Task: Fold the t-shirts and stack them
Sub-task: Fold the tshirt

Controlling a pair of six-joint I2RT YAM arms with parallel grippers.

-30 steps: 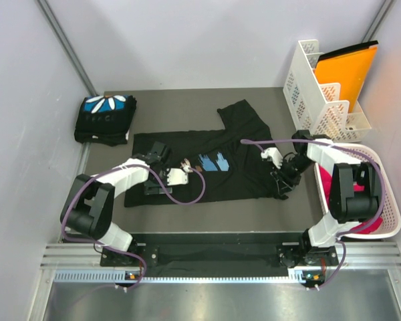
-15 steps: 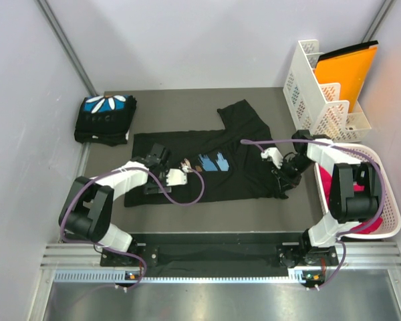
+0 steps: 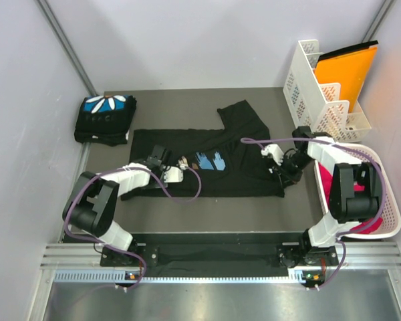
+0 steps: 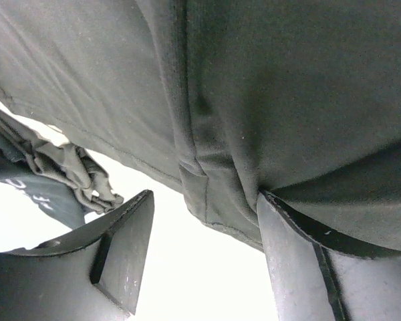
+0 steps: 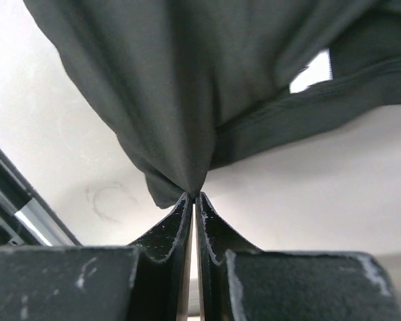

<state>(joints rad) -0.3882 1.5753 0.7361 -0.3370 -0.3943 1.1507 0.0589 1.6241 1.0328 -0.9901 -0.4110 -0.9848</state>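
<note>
Two black t-shirts: the folded shirt (image 3: 105, 118) well left of the left gripper (image 4: 204, 207), its fingers spread around a hem of the flat shirt (image 3: 234, 177). At the right gripper (image 5: 194, 197), fingers pressed together, pinching that shirt's edge.

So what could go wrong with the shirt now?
1. The right gripper is shut on only a small pinch of the spread t-shirt, so the cloth might slip out when it lifts.
2. The left gripper is open, with the shirt's edge between its fingers but not clamped. If the right side pulls first, the shirt could bunch up and fold crooked.
</note>
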